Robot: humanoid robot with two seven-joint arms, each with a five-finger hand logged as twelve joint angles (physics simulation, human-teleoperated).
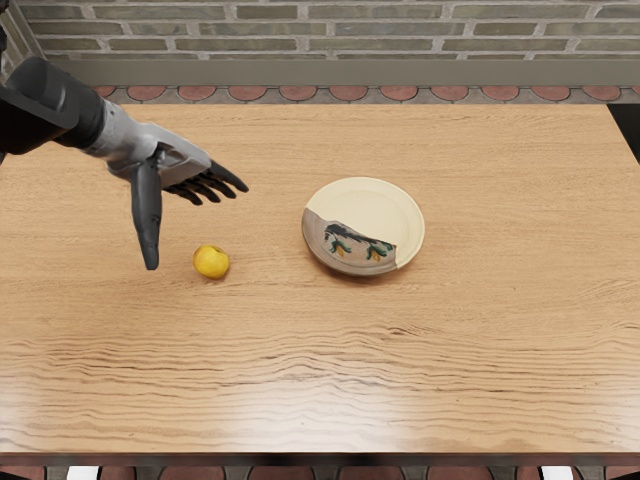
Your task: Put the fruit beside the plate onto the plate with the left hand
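In your head view, the left hand (pixel 172 180) hangs over a pale surface (pixel 420 350) of streaked wood grain. Its forearm is a grey metal shell and its dark, slender fingers (pixel 213 185) are spread straight, holding nothing. One long digit points down the picture, and its tip ends just left of the fruit (pixel 211 262) without touching it. The fruit is small, round, smooth and yellow. It lies on the bare wood below and right of your palm, between the hand and the plate (pixel 372 203) and apart from both. The plate is a round, shallow cream dish with a grey-brown band of dark green and orange marks across its near side. A brick wall (pixel 350 25) closes the background.
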